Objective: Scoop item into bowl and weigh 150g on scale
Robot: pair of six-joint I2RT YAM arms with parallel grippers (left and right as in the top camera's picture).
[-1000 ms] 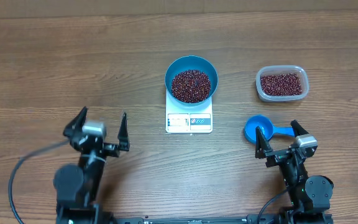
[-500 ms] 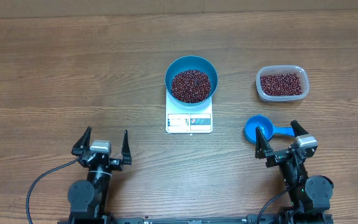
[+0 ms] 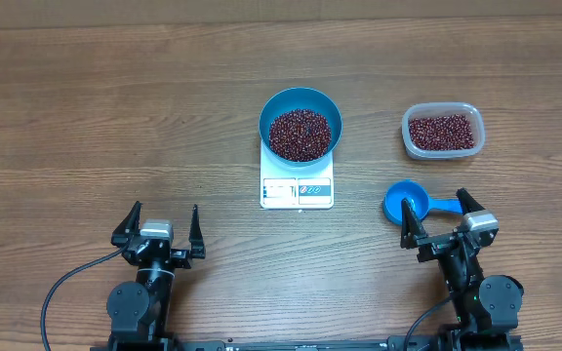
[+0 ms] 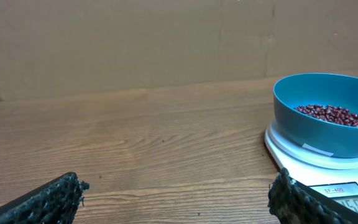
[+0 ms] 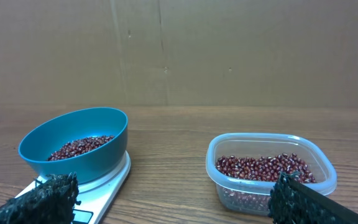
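Jaws stand wide apart and empty on the left gripper (image 3: 162, 216), lower left, and the right gripper (image 3: 434, 209), lower right, with the blue scoop (image 3: 403, 203) lying on the table just ahead of the right one. Centre frame, the bowl (image 3: 264, 122) sits on the scale (image 3: 297, 190) holding a heap of beans (image 3: 300, 134); the clear tub (image 3: 441, 154), upper right, holds more. Scooping looks done or nearly so, but the display is unreadable, so the weight is unconfirmed.

On my feed the clear tub (image 3: 442, 156) sits off to the right of the wooden table (image 3: 115, 117), small blue scoop (image 3: 405, 202) lying just in front of it, handle pointing right. Cardboard wall (image 4: 135, 43) behind.
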